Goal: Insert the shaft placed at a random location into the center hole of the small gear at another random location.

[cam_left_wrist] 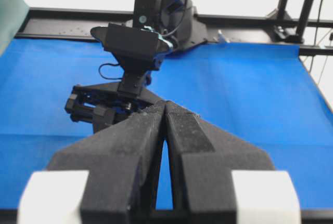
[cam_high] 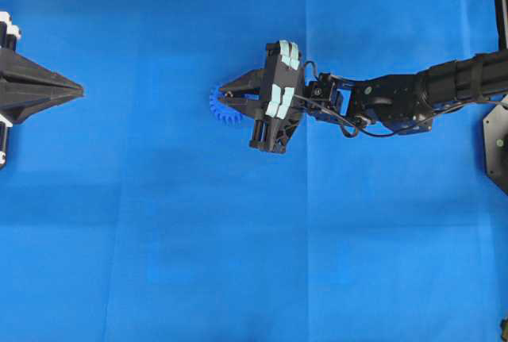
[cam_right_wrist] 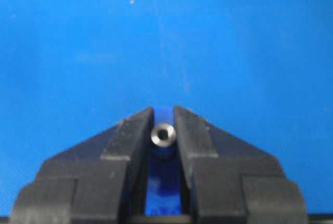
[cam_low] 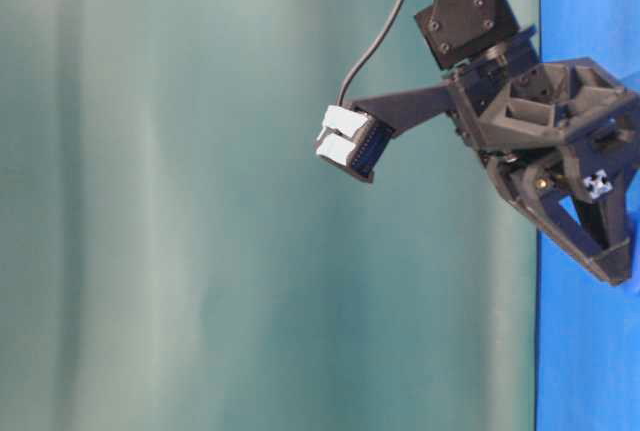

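The small gear (cam_high: 219,112), a bright blue toothed wheel, lies on the blue cloth near the middle of the overhead view. My right gripper (cam_high: 223,88) reaches over it from the right, so only its lower left teeth show and the center hole is hidden. In the right wrist view the shaft (cam_right_wrist: 163,134) appears end-on as a silvery ring, clamped between the tips of the right gripper (cam_right_wrist: 164,112). My left gripper (cam_high: 80,88) rests at the far left, shut and empty, its tips (cam_left_wrist: 165,104) pressed together. The table-level view shows the right gripper (cam_low: 622,273) tilted down to the cloth.
Blue cloth (cam_high: 238,263) covers the whole table. A black mount plate (cam_high: 497,145) sits at the right edge. A black rail (cam_left_wrist: 62,13) and the right arm's base (cam_left_wrist: 161,5) stand at the far side in the left wrist view. A green backdrop (cam_low: 200,201) fills the table-level view.
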